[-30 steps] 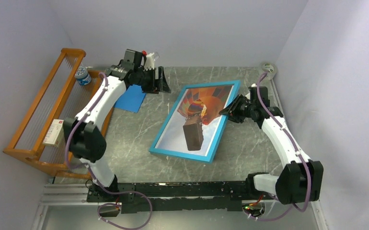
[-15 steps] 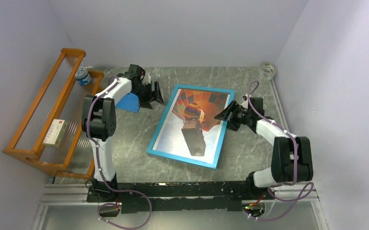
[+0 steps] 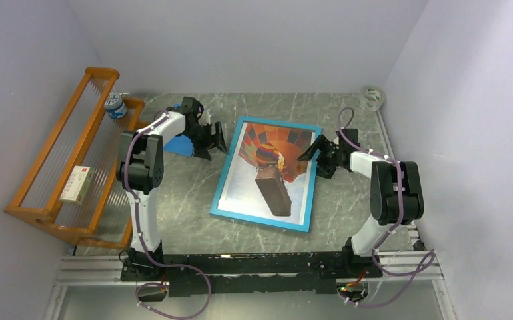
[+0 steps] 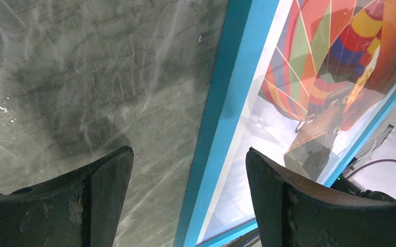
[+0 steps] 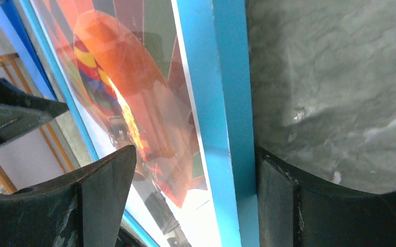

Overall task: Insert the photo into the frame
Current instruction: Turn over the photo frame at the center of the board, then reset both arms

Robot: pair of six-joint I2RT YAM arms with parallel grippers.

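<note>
The frame (image 3: 260,222) lies flat at the centre of the marbled surface (image 3: 174,200), turquoise side up and slightly askew. The photo (image 3: 267,160) sits inside it, the balloon towards the top of the overhead view and the basket lower down.

The left pincer (image 3: 218,139) is low at the frame's upper left corner. In its wrist view the fingers (image 4: 93,206) are spread wide. One is over bare surface and the other over the photo, and the frame's turquoise rail runs up between them. Nothing is gripped. Whether the fingers touch the frame or the surface cannot be told.

The right pincer (image 3: 310,151) is at the frame's right edge, near the upper right corner. Its wrist view shows the jaws wide apart, straddling the rail. The right-hand finger (image 5: 288,206) is hard against the rail's outer side and the other one is over the photo, well clear of the rail. It holds nothing.

A blue pad (image 3: 177,143) lies just left of the left pincer, partly under the arm. An orange rack (image 3: 54,153) stands along the left side of the overhead view.
</note>
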